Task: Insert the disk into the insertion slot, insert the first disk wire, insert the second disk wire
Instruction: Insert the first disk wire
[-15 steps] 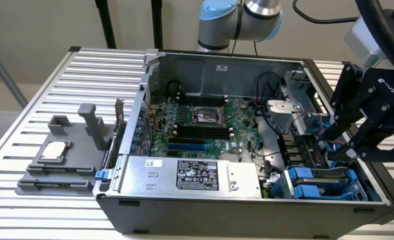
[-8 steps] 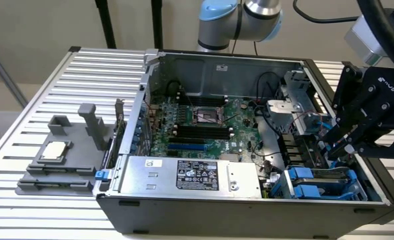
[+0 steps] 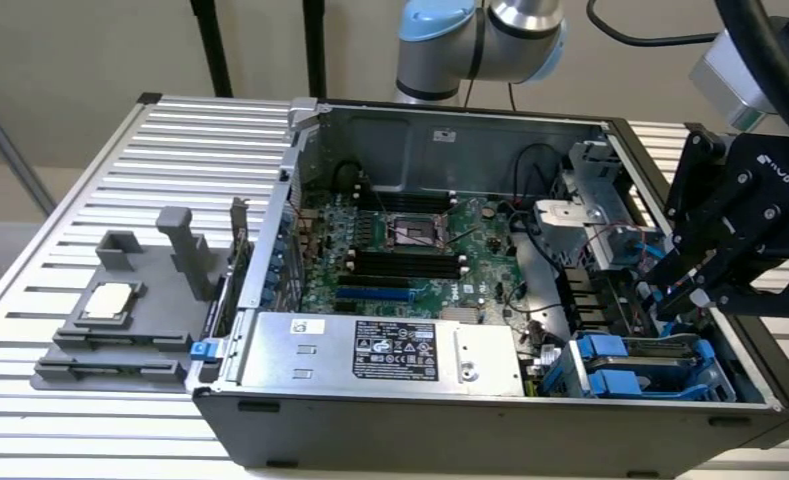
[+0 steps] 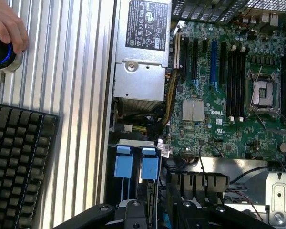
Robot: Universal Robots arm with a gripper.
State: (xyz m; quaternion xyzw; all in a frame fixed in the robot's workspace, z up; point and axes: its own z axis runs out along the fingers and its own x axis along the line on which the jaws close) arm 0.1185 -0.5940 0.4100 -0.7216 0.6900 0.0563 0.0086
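The disk (image 3: 661, 348), silver in its blue carrier, lies low at the exterior view's right, in the front corner of the open computer case (image 3: 501, 425), and it looks seated in the insertion slot (image 3: 565, 372). Just above it, the black gripper (image 3: 674, 298) hangs inside the case, pointing down over the far edge of the bay, near a bundle of red and blue wires (image 3: 621, 245). Is it open or closed? I cannot tell from either view.

Over to the wrist camera: the gripper (image 4: 162, 217) is close to two blue tabs (image 4: 150, 167). The silver power supply (image 4: 140, 57) with its black label is next to them, and the green motherboard (image 4: 229, 95) is alongside. Out on the slatted table (image 4: 81, 95) a black keyboard (image 4: 19, 162) lies flat, and a hand (image 4: 7, 24) rests on a dial with a glowing blue ring (image 4: 0, 55).

At the exterior view's left, a grey fixture (image 3: 127, 320) stands on the table beside the case, with a processor chip (image 3: 110, 300) lying on it
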